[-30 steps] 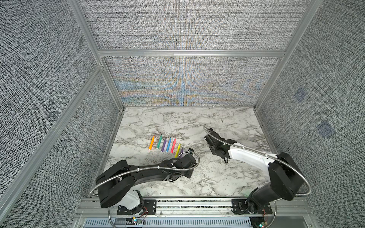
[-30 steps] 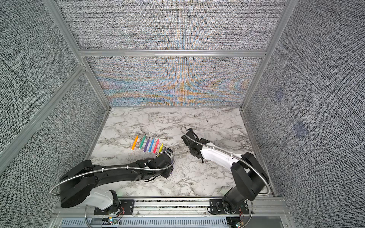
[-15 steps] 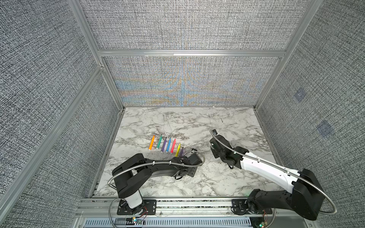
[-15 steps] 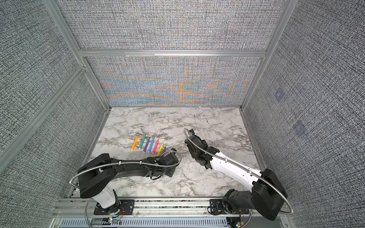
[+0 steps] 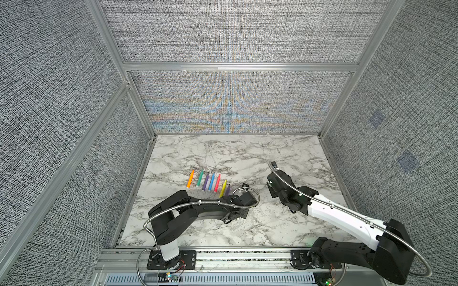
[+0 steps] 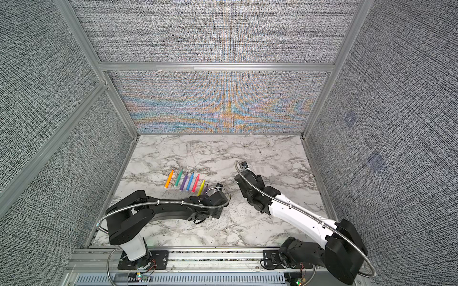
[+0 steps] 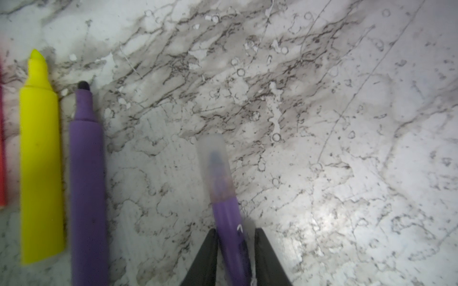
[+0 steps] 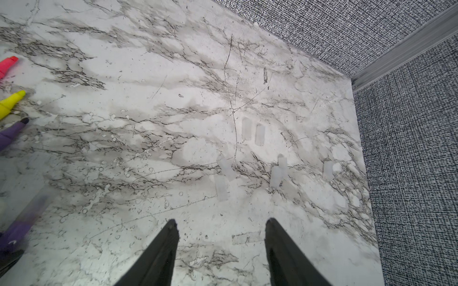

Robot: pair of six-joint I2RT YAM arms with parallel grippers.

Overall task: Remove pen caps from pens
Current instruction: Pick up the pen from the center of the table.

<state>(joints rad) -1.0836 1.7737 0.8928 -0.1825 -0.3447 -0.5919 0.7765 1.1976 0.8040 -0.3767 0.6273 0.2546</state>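
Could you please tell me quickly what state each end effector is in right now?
Left end effector: around the capped purple pen, grip unclear.
Right end effector: open, holding nothing.

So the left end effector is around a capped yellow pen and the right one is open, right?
No: the left wrist view shows the left end effector around a capped purple pen, not yellow; the right end effector is open.

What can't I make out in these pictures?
- Left gripper: hidden under its arm in both top views; wrist view leaves its grip on the capped purple pen unclear.
- Loose pen caps: too faint against marble in both top views.
- Red pen: cut off by left wrist view's edge.
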